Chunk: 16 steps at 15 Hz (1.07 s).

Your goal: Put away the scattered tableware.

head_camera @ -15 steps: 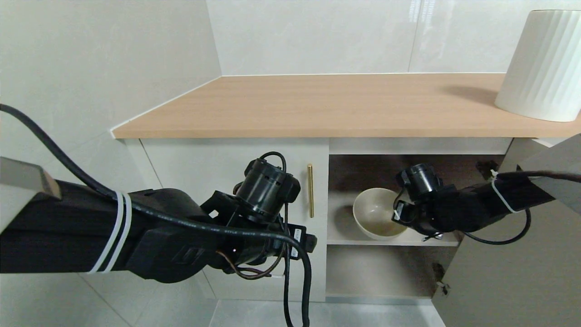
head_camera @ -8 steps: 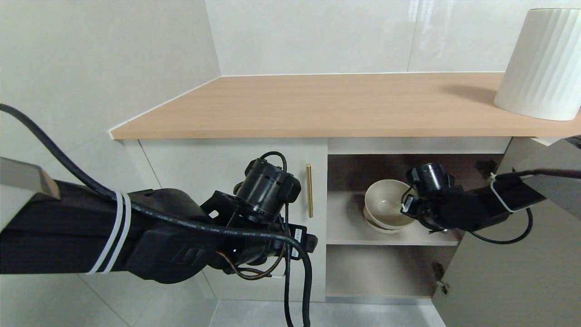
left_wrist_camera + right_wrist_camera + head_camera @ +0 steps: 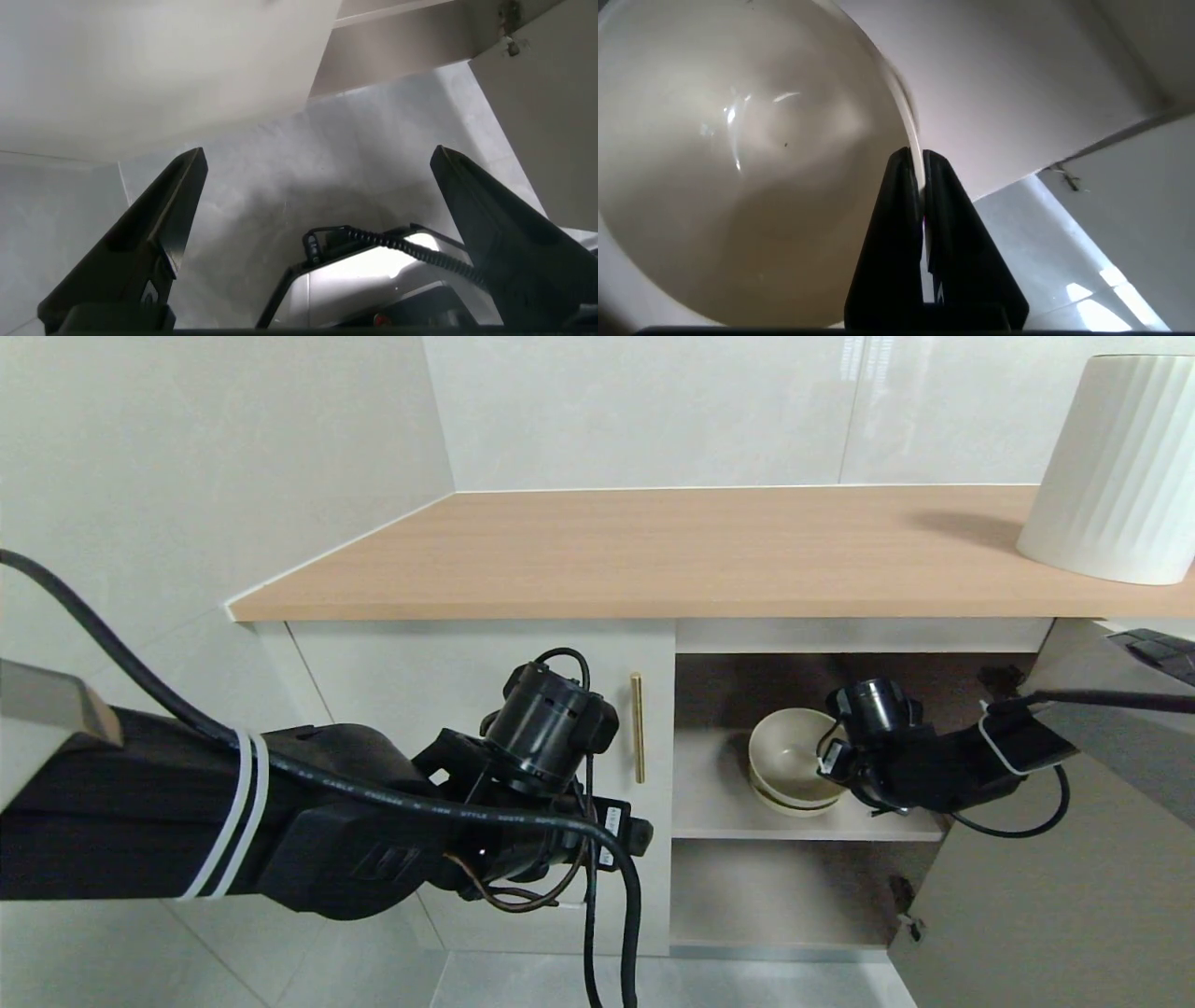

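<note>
My right claw (image 3: pixel 922 177) is clamped on the rim of the bowl (image 3: pixel 747 159), one finger inside the wall and one outside. In the head view I see that claw (image 3: pixel 834 761) reaching into the open right half of the cabinet (image 3: pixel 467 681), gripping the bowl (image 3: pixel 789 756) by its right edge. The bowl is over the upper shelf (image 3: pixel 709 803), nested on a lower bowl (image 3: pixel 789 803) of the same cream colour, and it tilts so its mouth faces me. I cannot tell whether its full weight is on the lower bowl. The stack stands toward the middle of the shelf, apart from the side walls.

The cabinet's right door (image 3: pixel 1055 896) is swung open beside my right arm. The left door is shut, with its brass handle (image 3: pixel 638 728) upright just beside my left wrist.

My left claw (image 3: pixel 318 159) hangs low before the shut door with its fingers wide apart and nothing between them, the grey floor (image 3: pixel 374 168) beneath it.

On the desk (image 3: pixel 653 551) above, a white ribbed vessel (image 3: pixel 1111 467) stands at the far right.
</note>
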Available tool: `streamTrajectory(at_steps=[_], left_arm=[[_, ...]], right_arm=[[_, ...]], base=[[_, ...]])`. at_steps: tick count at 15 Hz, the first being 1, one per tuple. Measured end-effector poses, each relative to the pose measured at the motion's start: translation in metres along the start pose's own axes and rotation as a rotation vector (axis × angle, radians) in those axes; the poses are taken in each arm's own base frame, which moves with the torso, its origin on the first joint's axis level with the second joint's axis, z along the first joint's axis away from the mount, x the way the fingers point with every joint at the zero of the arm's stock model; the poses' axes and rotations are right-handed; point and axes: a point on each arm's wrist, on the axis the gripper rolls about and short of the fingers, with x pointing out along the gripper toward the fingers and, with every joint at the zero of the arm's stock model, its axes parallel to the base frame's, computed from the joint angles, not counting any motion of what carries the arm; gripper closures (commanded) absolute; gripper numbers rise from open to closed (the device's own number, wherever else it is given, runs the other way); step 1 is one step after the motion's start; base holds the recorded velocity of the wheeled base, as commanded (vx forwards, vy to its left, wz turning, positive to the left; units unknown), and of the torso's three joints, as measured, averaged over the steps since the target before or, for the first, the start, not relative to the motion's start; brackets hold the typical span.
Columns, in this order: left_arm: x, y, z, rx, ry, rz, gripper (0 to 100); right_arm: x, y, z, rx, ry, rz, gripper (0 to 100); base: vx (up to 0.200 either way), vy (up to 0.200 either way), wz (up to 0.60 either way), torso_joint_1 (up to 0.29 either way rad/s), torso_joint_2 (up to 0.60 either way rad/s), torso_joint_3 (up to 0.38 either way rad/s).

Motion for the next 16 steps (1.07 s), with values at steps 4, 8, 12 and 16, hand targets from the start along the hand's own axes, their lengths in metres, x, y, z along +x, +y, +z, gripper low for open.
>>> streamTrajectory(at_steps=[4, 8, 12, 16], left_arm=[[0.000, 0.000, 0.000, 0.000, 0.000, 0.000, 0], [0.000, 0.000, 0.000, -0.001, -0.003, 0.006, 0], [0.000, 0.000, 0.000, -0.001, -0.006, 0.012, 0], [0.000, 0.000, 0.000, -0.002, -0.006, 0.013, 0]], right_arm=[[0.009, 0.000, 0.000, 0.003, -0.001, -0.007, 100], [0.014, 0.000, -0.001, -0.006, -0.001, -0.012, 0], [0.017, 0.001, -0.001, -0.007, 0.000, -0.008, 0], [0.016, 0.002, -0.002, -0.010, 0.003, -0.006, 0]], base=[[0.000, 0.000, 0.00, 0.000, 0.00, 0.000], [0.000, 0.000, 0.00, 0.000, 0.00, 0.000], [0.000, 0.000, 0.00, 0.000, 0.00, 0.000], [0.000, 0.000, 0.00, 0.000, 0.00, 0.000]])
